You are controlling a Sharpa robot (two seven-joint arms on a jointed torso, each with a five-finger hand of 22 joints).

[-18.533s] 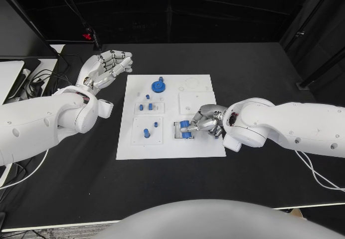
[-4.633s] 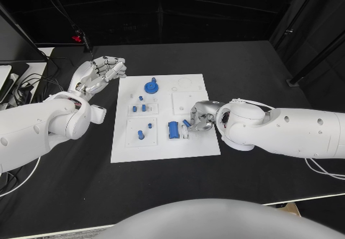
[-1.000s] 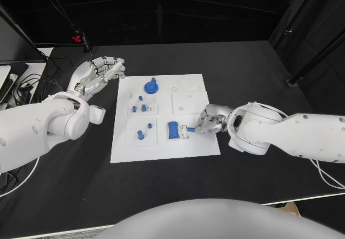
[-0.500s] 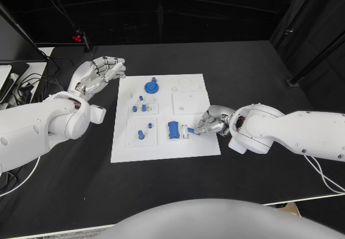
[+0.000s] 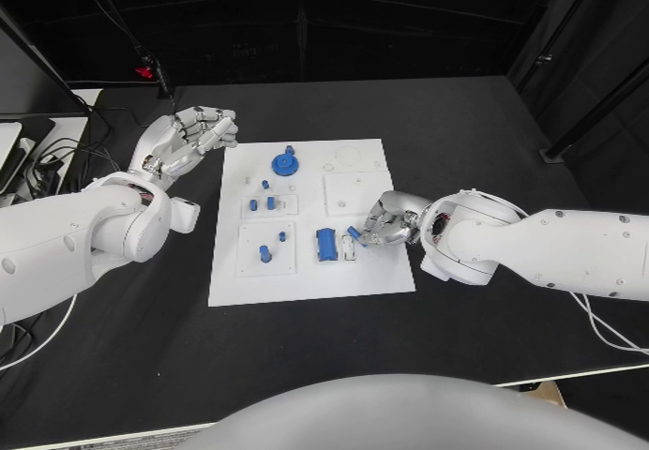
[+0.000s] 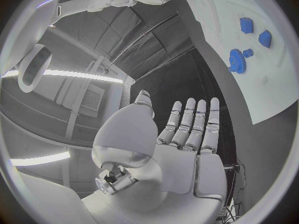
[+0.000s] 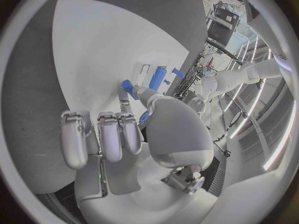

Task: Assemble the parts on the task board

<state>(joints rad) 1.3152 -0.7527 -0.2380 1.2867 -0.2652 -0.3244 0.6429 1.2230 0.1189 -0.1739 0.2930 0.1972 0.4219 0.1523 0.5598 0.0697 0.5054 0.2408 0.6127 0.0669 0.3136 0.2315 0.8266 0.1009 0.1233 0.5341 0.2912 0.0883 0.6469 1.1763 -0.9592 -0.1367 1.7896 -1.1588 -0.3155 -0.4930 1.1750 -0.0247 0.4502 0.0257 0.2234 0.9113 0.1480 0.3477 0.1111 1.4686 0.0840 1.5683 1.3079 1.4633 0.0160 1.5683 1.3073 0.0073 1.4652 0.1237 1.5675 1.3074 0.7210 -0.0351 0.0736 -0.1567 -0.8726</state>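
Task board (image 5: 309,281) sits centre frame on your black table (image 5: 474,131). Right hand (image 5: 383,223), just right of centre, pinches a small blue part (image 5: 354,232) over the board's right side, beside a larger blue block (image 5: 326,244). Left hand (image 5: 189,139), upper left, holds nothing, fingers apart.

Blue parts (image 5: 326,245) on a white task board (image 5: 311,278), black table (image 5: 474,131).

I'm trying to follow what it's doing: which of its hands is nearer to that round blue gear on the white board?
Left. The left hand hovers open off the board's edge, beside the blue gear. The right hand is farther down the task board, pinching a small blue part.
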